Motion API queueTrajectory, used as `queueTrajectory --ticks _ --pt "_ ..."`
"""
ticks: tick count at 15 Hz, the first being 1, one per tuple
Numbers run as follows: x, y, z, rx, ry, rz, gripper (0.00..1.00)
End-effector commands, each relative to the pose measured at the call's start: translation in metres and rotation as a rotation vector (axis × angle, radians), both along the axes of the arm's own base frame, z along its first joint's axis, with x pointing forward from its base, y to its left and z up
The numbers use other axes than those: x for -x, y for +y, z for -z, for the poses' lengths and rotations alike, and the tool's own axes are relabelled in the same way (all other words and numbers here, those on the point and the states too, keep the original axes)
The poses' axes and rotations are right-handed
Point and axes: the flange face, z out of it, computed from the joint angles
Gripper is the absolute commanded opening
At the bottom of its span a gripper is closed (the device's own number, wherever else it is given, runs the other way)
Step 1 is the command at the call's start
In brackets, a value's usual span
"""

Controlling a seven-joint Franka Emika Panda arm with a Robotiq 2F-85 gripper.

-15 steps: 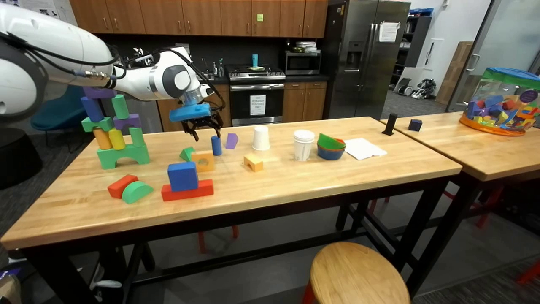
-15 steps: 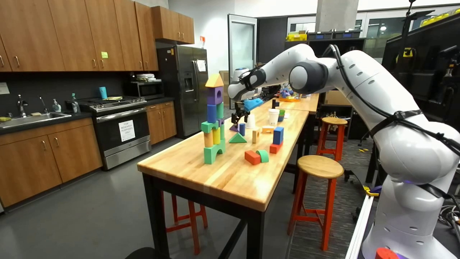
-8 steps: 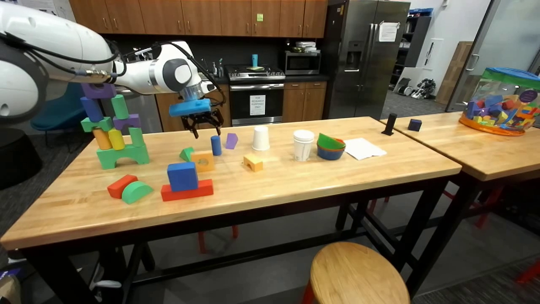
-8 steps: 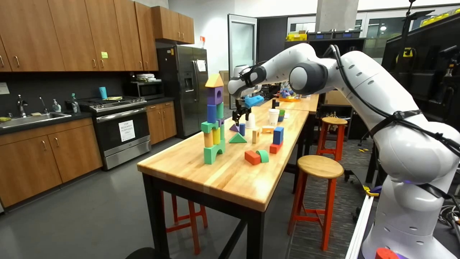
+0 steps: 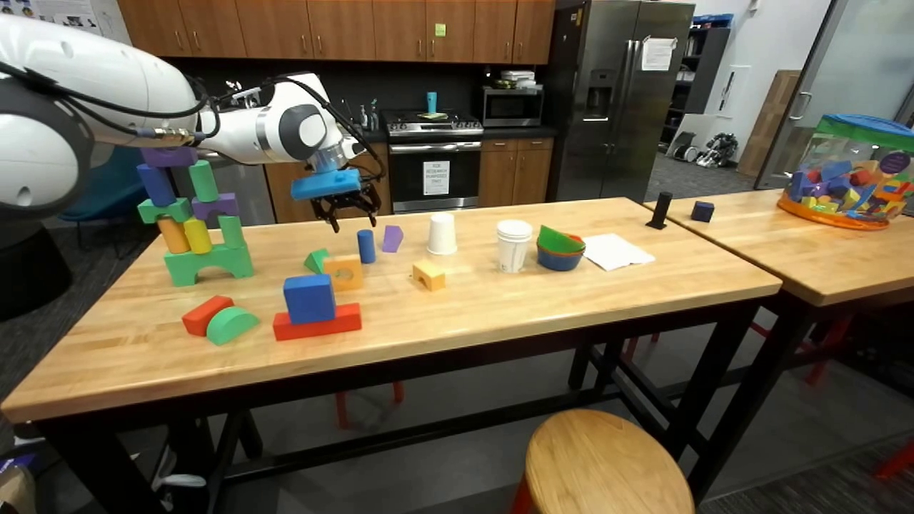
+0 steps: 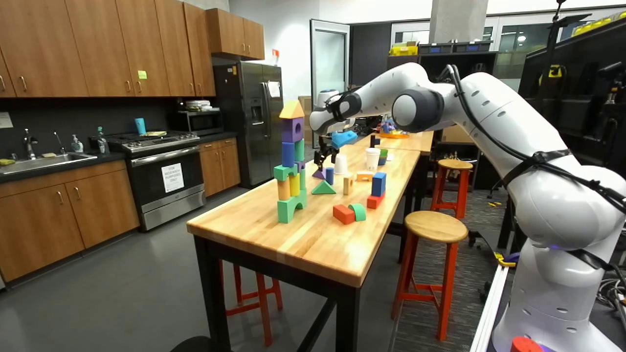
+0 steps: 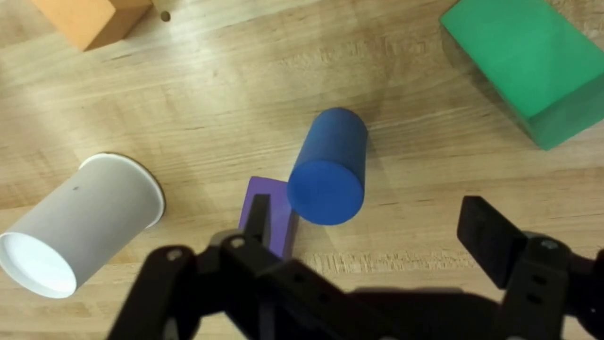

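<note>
Pincer (image 7: 370, 217), in the wrist view: fingers splayed wide, grip free, one of them showing in front of part of a purple block (image 7: 281, 215)
Blue cylinder (image 7: 325, 189): upright on the wooden surface (image 7: 198, 118), just ahead of the gap between the fingers, the nearest thing to them, with the purple block close by its side
White paper cup (image 7: 94, 217): upside down, on the far side of the purple block from the cylinder
Green triangular block (image 7: 528, 61): well apart from the cylinder, on the side opposite the cup
Robot arm (image 5: 228, 135), in an exterior view: stretched out over the surface, the pincer hanging above it with fingertips near the top of the blue cylinder
Blue rectangular block (image 5: 309, 298): resting on a red slab (image 5: 318, 330), near an orange holed block (image 5: 334, 264)
Red block (image 5: 203, 314): touching a green half-round block (image 5: 232, 325)
Nested bowls (image 5: 559, 262): just beside upright paper cups (image 5: 513, 246) and a white paper sheet (image 5: 615, 251)
Block tower (image 6: 288, 159), in an exterior view: built on a green arch block (image 6: 289, 204), topped by an orange triangular block (image 6: 291, 110), with the pincer (image 6: 326, 165) beyond it above the surface
Wooden stool (image 6: 435, 226): round-seated, on red legs, beside the long side of the surface
</note>
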Motion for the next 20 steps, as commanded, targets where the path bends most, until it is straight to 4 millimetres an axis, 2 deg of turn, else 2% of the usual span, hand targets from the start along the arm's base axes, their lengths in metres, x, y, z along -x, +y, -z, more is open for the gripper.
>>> queueTrajectory --ticks 1,8,14,15,17,20 --pt "-0.006 -0.009 0.006 0.004 -0.030 -0.019 1.00" --pt "-0.003 -0.028 0.015 0.014 -0.041 -0.007 1.00" --pt "-0.003 -0.026 0.016 -0.002 -0.028 0.000 1.00" --pt "-0.003 -0.025 0.017 -0.010 -0.024 -0.006 0.75" --pt "-0.004 -0.023 0.019 -0.009 -0.018 -0.005 0.68" --pt "-0.004 -0.021 0.020 -0.012 -0.015 -0.009 0.42"
